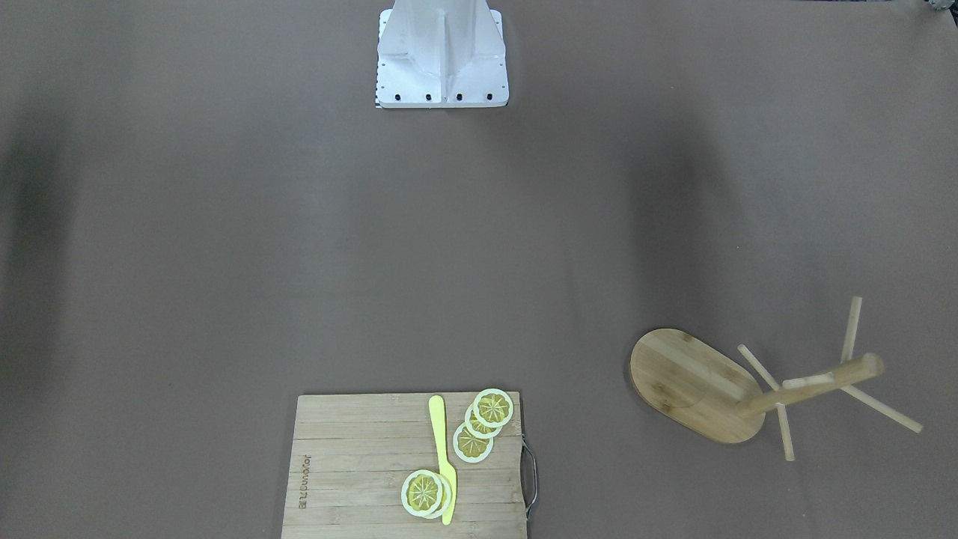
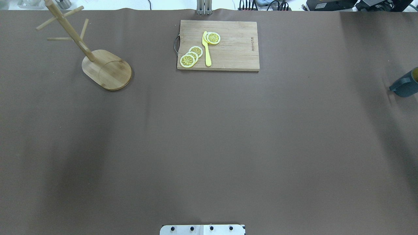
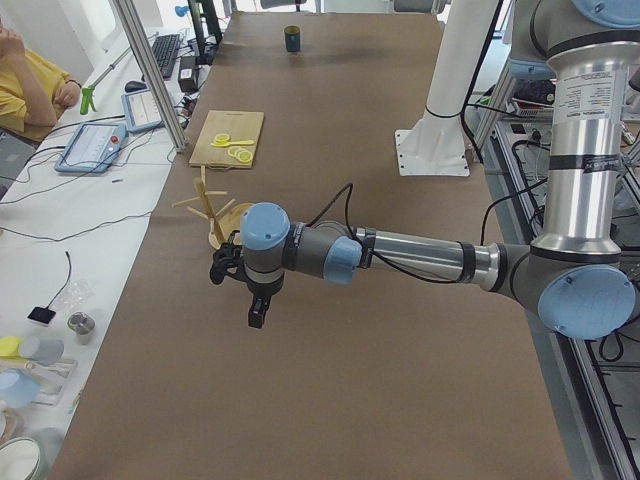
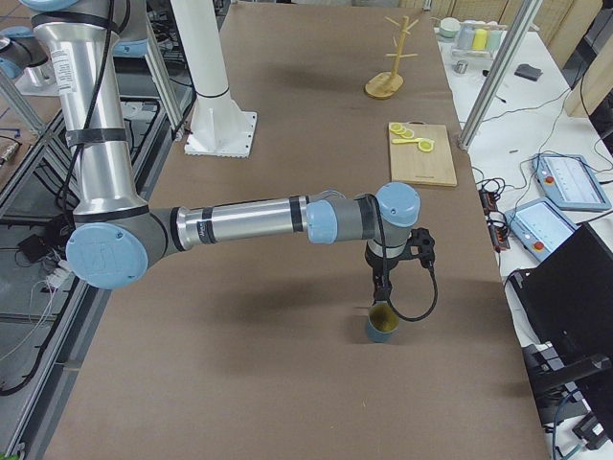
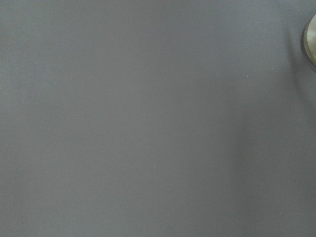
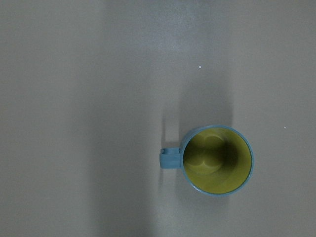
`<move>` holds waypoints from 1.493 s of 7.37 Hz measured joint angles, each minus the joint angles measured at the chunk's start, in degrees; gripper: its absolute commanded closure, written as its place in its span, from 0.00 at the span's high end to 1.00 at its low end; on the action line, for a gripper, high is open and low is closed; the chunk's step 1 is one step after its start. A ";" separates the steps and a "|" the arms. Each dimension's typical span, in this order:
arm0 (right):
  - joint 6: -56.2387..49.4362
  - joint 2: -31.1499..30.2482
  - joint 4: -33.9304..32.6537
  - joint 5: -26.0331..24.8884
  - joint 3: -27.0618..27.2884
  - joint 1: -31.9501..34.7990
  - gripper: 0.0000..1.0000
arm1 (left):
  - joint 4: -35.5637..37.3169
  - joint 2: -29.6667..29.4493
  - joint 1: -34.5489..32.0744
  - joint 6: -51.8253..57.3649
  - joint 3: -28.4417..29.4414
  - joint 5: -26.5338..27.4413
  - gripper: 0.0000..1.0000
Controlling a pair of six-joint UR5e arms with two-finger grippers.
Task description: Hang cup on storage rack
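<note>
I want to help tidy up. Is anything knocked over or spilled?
Nothing stands out. The cup stands upright and empty, the storage rack stands on its base, and lemon slices and a knife lie on the cutting board.

Left tool [image 3: 256, 318] downward, aloft; right tool [image 4: 380, 293] likewise

Overhead and front-facing views look down from opposite sides, sharing the storage rack [image 2: 107, 70]; wrist cameras face the tabletop [image 5: 148, 118] closely.
</note>
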 measured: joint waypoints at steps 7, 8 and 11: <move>-0.25 -2.21 3.45 -0.25 -5.42 0.53 1.00 | -3.43 -0.01 0.50 -0.53 0.31 0.06 0.98; -0.25 -1.88 7.75 -0.18 -9.44 0.57 1.00 | -3.48 -0.01 0.50 -0.75 0.31 0.08 0.98; 0.41 1.42 17.45 -0.18 -19.20 0.51 1.00 | -3.59 0.00 0.51 -1.82 0.01 -0.02 0.98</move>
